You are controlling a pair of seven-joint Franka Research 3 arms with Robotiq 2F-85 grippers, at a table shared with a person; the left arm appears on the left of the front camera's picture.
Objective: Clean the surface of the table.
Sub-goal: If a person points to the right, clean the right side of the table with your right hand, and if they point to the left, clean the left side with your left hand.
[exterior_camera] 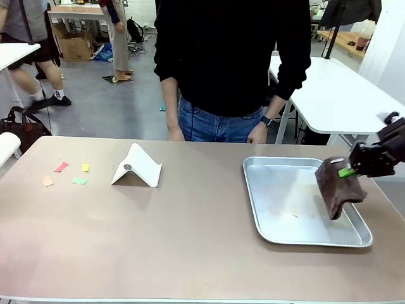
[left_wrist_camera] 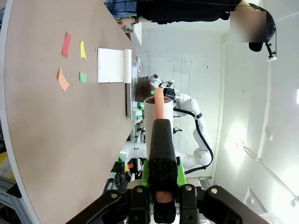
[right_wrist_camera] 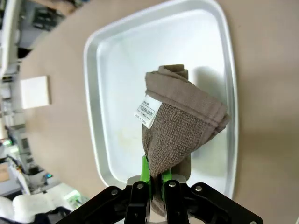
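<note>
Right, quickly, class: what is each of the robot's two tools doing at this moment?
Left tool: closed on a black handle with an orange tip.
Right tool: closed on a brown cloth over the metal tray.

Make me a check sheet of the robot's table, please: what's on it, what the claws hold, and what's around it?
surface: table, beige-brown top, with paper bits near its left end.
job's things: brown cloth hangs over the metal tray.
clutter: red scrap, yellow scrap, orange scrap, green scrap; a white folded card stands beside them.
grippers: right gripper shut on the brown cloth; left gripper shut on a black-handled tool with a white and orange far end.
cables: black cable along the right arm.
surroundings: person in a black top at the far edge; white table behind; cardboard box on the floor.
</note>
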